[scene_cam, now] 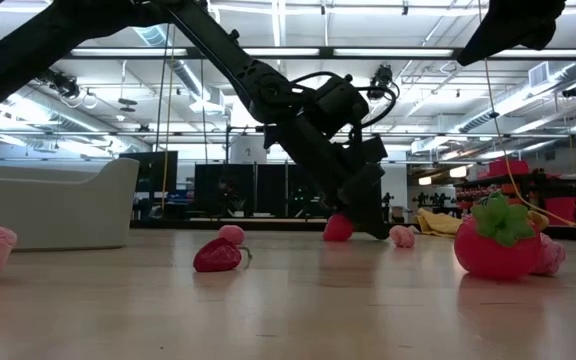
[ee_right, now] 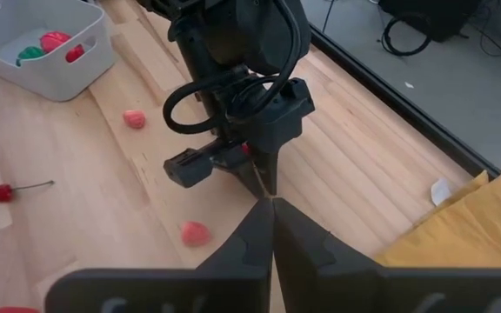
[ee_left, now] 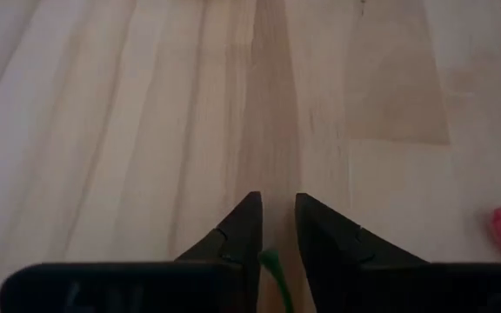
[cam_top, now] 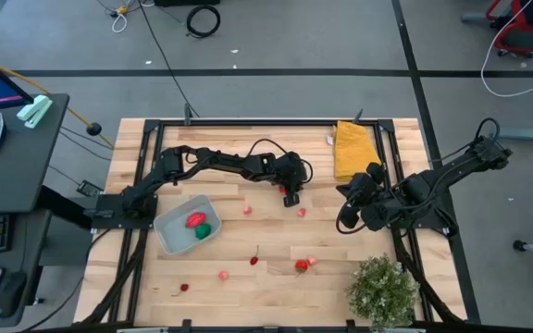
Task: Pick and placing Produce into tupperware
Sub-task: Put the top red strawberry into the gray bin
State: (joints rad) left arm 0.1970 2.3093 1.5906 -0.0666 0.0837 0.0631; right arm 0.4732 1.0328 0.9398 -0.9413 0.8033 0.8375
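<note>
The pale tupperware (cam_top: 167, 237) sits left of the table's middle with a red and a green piece inside. Small red and pink produce pieces lie loose on the wood, among them a pink one (cam_top: 301, 213) and a strawberry (scene_cam: 498, 250). My left gripper (cam_top: 291, 195) is stretched to mid-table and points steeply down at a red piece (scene_cam: 338, 228). My right gripper (cam_top: 345, 220) hangs shut above the right part of the table and touches nothing. My left gripper comes from above, slanting down, with its fingers (ee_left: 242, 235) nearly together. A green stem (ee_left: 270, 263) shows between them. The red body (ee_right: 246, 148) sits at the fingertips, down on the table. The fingers are closing on its stem.
A folded yellow cloth (cam_top: 353, 148) lies at the far right. A bushy green plant (cam_top: 382, 291) stands at the near right corner. Black frame rails (cam_top: 248, 124) border the table. More loose pieces lie along the near side (cam_top: 222, 274).
</note>
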